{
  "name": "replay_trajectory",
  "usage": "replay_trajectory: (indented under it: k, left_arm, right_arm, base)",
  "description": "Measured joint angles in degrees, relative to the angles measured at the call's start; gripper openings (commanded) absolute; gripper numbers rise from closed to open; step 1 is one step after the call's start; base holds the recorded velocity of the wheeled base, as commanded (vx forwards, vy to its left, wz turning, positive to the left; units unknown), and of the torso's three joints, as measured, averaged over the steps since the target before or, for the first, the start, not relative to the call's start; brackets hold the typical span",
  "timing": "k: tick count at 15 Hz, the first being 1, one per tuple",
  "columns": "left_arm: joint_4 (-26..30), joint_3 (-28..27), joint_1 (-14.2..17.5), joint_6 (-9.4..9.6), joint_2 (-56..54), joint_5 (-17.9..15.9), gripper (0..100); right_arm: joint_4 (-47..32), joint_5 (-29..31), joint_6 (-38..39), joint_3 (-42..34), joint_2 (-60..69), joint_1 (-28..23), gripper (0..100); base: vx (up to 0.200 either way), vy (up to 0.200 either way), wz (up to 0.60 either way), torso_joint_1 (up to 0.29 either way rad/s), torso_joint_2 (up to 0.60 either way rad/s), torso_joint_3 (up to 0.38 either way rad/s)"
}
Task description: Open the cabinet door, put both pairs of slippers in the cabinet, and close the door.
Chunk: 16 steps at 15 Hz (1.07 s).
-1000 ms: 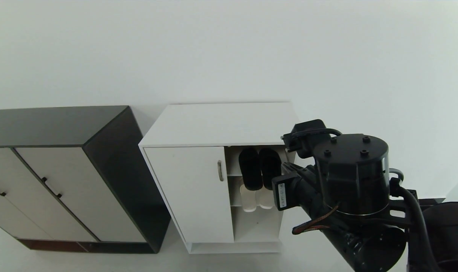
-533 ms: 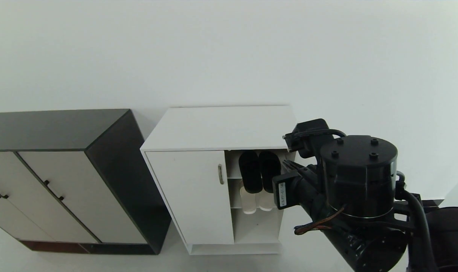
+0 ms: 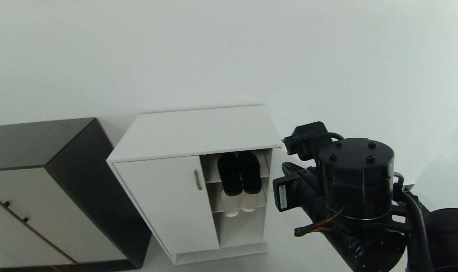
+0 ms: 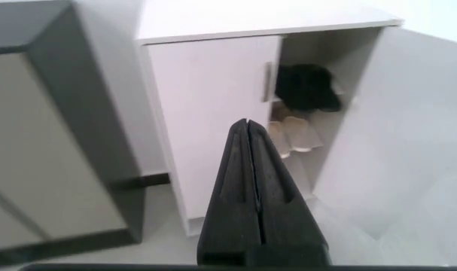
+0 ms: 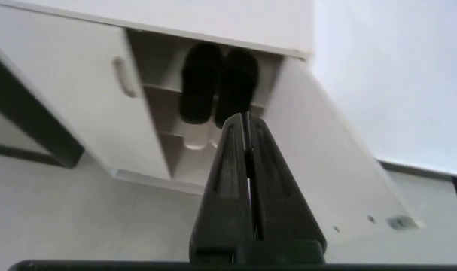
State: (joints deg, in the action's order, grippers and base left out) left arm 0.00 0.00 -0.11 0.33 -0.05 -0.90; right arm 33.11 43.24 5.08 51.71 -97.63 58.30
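Fingers (image 5: 230, 177) pressed together, slippers (image 5: 200, 79) beyond.

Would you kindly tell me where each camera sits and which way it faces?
Head view: on the robot's head, looking forward and down at the white cabinet; right arm at its right.
Left wrist view: on the left wrist, facing the cabinet's closed door; shut left gripper in front.
Right wrist view: on the right wrist, looking forward and down at the open door; shut right gripper in front.
Shared: black slippers shelved above white slippers.
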Motion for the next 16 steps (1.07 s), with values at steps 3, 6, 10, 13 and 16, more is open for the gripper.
replay_trajectory:
  k: [3, 6, 10, 13, 16]
  left_arm:
    - [0.0, 0.0, 0.0, 0.0, 0.0, 0.0, 0]
    - [0.0, 0.0, 0.0, 0.07, 0.0, 0.0, 0]
    - [0.0, 0.0, 0.0, 0.11, 0.0, 0.0, 0]
    - [0.0, 0.0, 0.0, 0.07, 0.0, 0.0, 0]
    - [0.0, 0.0, 0.0, 0.07, 0.0, 0.0, 0]
  right_arm:
    - [0.1, -0.3, 0.1, 0.1, 0.0, -0.8, 0]
    - [3.3, -6.7, 0.0, 0.5, 0.3, -3.5, 0]
    - [3.6, -10.8, 0.1, 2.9, 0.2, -10.7, 0]
    - [3.6, -12.9, 0.5, 5.9, -1.9, -15.8, 0]
    - [3.6, -13.4, 0.9, 8.3, -4.8, -18.9, 0]
  base:
    - [0.0, 0.0, 0.0, 0.0, 0.0, 0.0]
    - [0.0, 0.0, 0.0, 0.0, 0.0, 0.0]
    - [0.0, 0.0, 0.0, 0.0, 0.0, 0.0]
    - [-0.2, 0.0, 0.0, 0.009, 0.01, 0.004]
    - [0.0, 0.0, 0.0, 0.0, 0.0, 0.0]
